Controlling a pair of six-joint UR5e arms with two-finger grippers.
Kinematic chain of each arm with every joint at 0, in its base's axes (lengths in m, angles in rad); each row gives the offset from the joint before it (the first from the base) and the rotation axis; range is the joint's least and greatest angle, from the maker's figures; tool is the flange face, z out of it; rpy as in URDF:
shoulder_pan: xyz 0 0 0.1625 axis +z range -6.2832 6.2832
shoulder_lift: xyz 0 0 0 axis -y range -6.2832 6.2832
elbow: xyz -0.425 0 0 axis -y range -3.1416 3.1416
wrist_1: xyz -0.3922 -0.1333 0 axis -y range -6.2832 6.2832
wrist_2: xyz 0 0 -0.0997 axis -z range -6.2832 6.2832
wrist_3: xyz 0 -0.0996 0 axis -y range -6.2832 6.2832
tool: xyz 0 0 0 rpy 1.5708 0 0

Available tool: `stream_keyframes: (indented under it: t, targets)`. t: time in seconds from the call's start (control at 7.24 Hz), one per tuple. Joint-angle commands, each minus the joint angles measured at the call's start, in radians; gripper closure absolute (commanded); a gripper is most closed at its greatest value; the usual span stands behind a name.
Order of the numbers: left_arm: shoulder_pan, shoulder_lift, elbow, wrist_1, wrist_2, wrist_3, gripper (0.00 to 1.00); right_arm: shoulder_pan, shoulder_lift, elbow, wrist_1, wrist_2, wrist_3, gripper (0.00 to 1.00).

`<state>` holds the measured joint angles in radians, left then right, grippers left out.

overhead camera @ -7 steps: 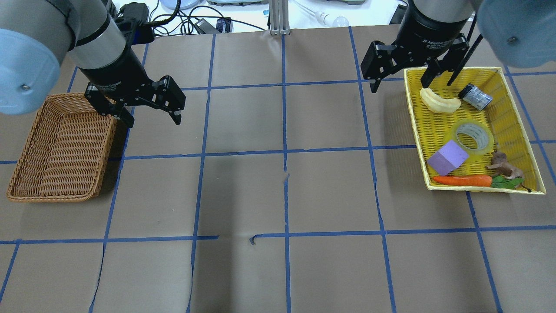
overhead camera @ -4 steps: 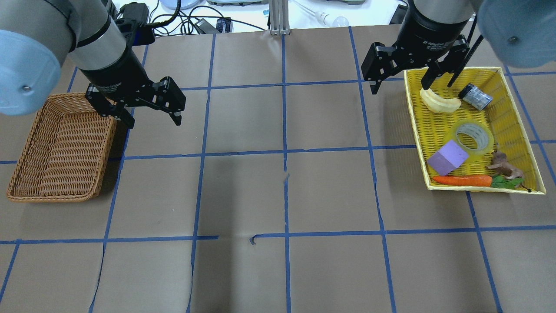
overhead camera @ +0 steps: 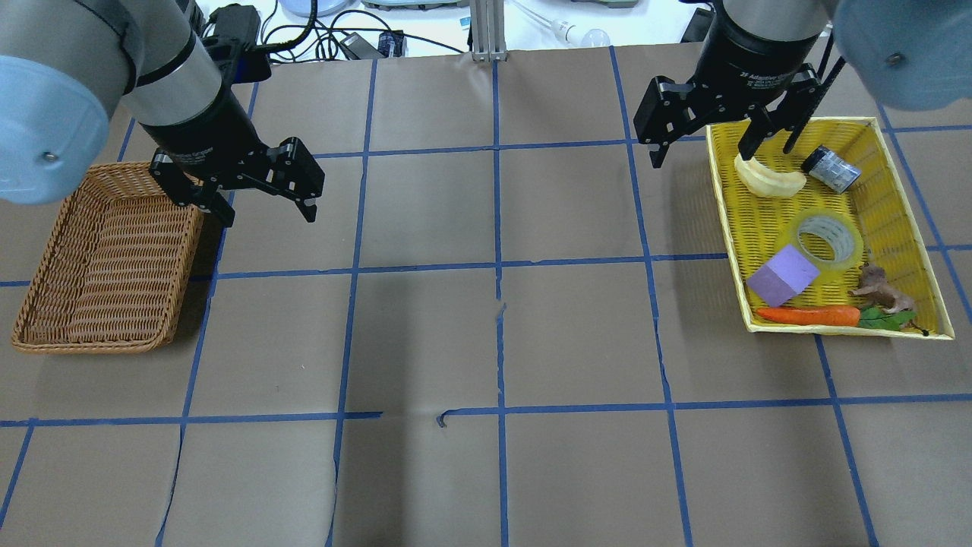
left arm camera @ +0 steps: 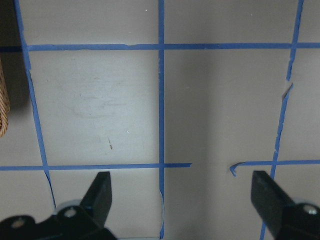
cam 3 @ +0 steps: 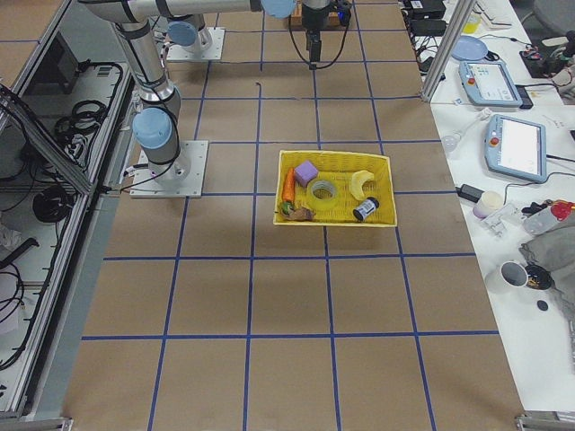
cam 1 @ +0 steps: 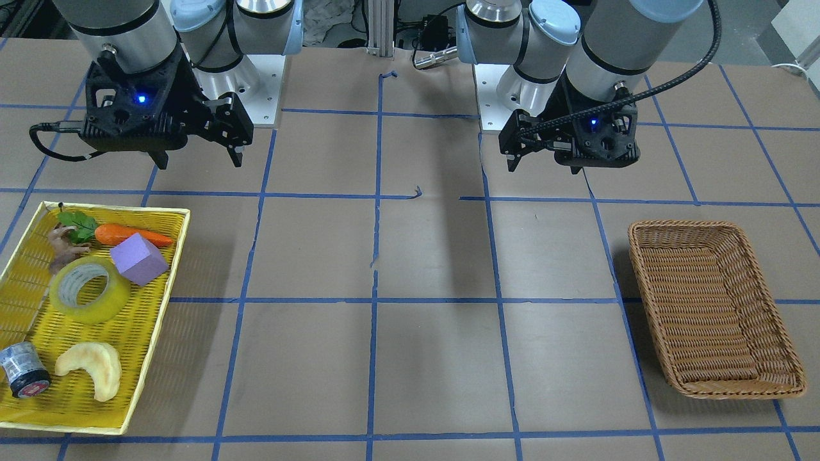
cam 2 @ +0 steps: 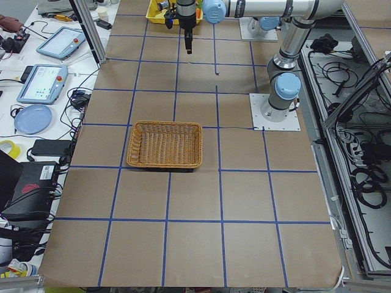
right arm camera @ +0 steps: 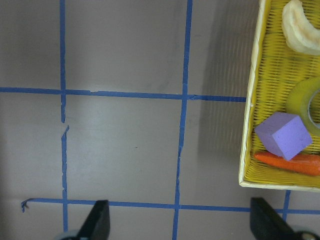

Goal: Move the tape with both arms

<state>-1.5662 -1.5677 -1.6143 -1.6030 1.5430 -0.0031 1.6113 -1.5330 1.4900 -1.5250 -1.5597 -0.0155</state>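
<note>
Head-on, the tape [cam 1: 81,289] lies flat in the yellow tray [cam 1: 138,333] on the table [cam 1: 435,256]. It touches a purple block [cam 1: 138,257], with a carrot [cam 1: 131,235] beyond that and a pale crescent toy [cam 1: 90,368] and a small can [cam 1: 22,371] at the tray's other end. The right tool [cam 1: 198,159] hangs above the table near the tray, jaws spread and empty. The left tool [cam 1: 544,165] hangs released too, near the empty wicker basket [cam 1: 711,307]. From overhead, the roll's hollow core faces up, and a brown animal figure [overhead camera: 881,289] lies just beside it; both tools are well apart from it. From the left end, the basket sits mid-table. From the right end, the tape rests in the tray's middle, between block and crescent. The left wrist view shows spread fingers [left arm camera: 100,195] over bare table crossed by blue lines [left arm camera: 161,100], with the basket's edge at the frame's side. The right wrist view shows spread fingers over the table, the tray at the frame's edge and only part of the tape in view.
</note>
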Motion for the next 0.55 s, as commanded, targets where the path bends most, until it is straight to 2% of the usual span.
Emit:
stream_keyframes:
  t: [0.0, 0.28, 0.41]
  targets:
    - [0.000, 0.000, -0.001, 0.002, 0.000, 0.002, 0.00, -0.001, 0.007, -0.001, -0.006, 0.007, -0.003, 0.00]
    - [0.000, 0.000, -0.001, 0.000, 0.000, 0.002, 0.00, -0.007, 0.026, -0.002, -0.015, -0.003, -0.014, 0.00]
    - [0.000, 0.000, -0.002, 0.000, 0.002, 0.002, 0.00, -0.042, 0.060, -0.013, -0.038, -0.052, -0.114, 0.01]
